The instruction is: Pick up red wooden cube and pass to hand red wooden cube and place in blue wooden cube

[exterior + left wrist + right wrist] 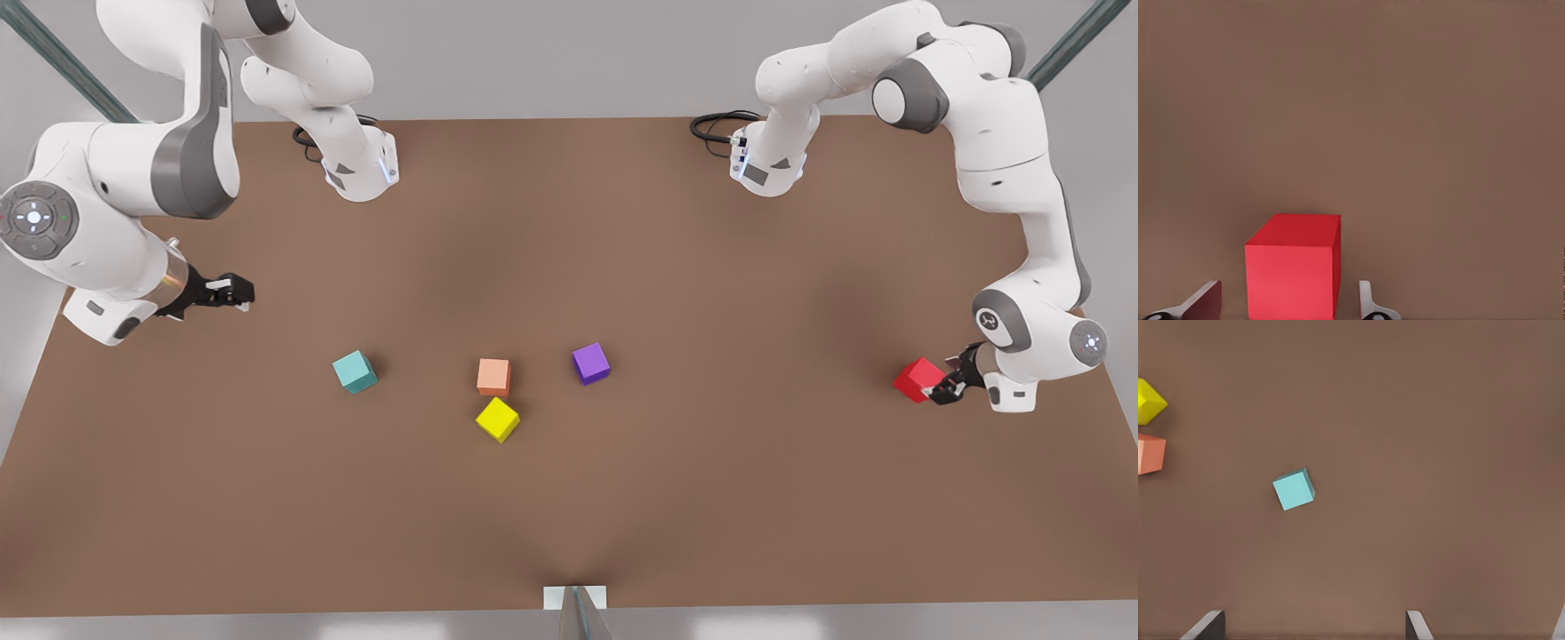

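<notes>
the left gripper (941, 388), at the table's (569, 498) 3 o'clock edge, straddles the red wooden cube (918, 380) with both fingers spread, not yet clamped. the right gripper (233, 291) waits released at 9 o'clock, above the blue wooden cube (1294, 489). risk: closing off-centre could twist the cube free.

Simulated robot lab, bare brown table (569, 516), two white arms, coloured cubes
</notes>
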{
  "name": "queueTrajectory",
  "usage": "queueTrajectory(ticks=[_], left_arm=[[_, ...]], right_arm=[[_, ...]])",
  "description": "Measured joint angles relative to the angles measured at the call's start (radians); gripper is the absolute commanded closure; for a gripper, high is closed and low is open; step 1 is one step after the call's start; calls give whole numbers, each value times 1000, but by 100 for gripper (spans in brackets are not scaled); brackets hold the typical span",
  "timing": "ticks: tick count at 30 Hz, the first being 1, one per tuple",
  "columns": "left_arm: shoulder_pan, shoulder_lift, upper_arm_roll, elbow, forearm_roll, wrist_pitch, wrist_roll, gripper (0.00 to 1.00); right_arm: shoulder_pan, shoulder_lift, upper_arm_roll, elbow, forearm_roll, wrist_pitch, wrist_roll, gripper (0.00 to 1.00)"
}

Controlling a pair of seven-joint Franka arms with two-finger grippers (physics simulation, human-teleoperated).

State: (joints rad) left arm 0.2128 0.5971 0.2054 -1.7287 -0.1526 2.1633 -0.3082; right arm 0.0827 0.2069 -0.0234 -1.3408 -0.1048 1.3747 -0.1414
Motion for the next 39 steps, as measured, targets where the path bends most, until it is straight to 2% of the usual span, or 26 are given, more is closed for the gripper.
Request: queueTrajectory(ticks=[20, 21, 22, 23, 24, 26, 28, 31, 32, 34, 37, 39], left_arm=[[2, 108, -3, -5, -6, 59, -115, 0], [2, 110, -3, -5, -7, 61, -118, 8], [2, 110, -4, -4, -8, 62, -121, 24], [2, 111, -4, -4, -11, 63, -124, 33], [2, 111, -4, -4, -11, 63, -129, 34], [-1, 105, -9, -3, -14, 64, -138, 46], [-4, 79, -45, 4, -19, 61, -147, 46], [-2, 78, -194, 114, -49, 7, -158, 46], [-2, 79, -269, 157, -84, -28, -161, 46], [-3, 111, -491, 279, -156, -120, -164, 46], [-25, 269, -830, 440, -219, -217, -146, 46], [-45, 409, -967, 542, -255, -257, -120, 44]], right_arm=[[2, 3, 0, 0, 0, -1, 0, 0], [2, 3, 0, 0, 0, -1, 0, 0], [2, 3, 0, 0, 0, -1, 0, 0], [2, 3, 0, 0, 0, -1, 0, 0], [2, 3, 0, 0, 0, -1, 0, 0], [2, 3, 1, 0, 0, -1, 0, 0], [2, 7, 1, 0, -3, -1, -1, 0], [13, 59, 6, 13, 33, 2, -33, 0], [17, 84, 7, 15, 82, 2, -48, 0], [12, 183, 7, 11, 260, 2, -81, 0], [-5, 348, 6, 10, 592, 0, -128, 0], [-23, 438, 6, 10, 768, -2, -170, 0]])
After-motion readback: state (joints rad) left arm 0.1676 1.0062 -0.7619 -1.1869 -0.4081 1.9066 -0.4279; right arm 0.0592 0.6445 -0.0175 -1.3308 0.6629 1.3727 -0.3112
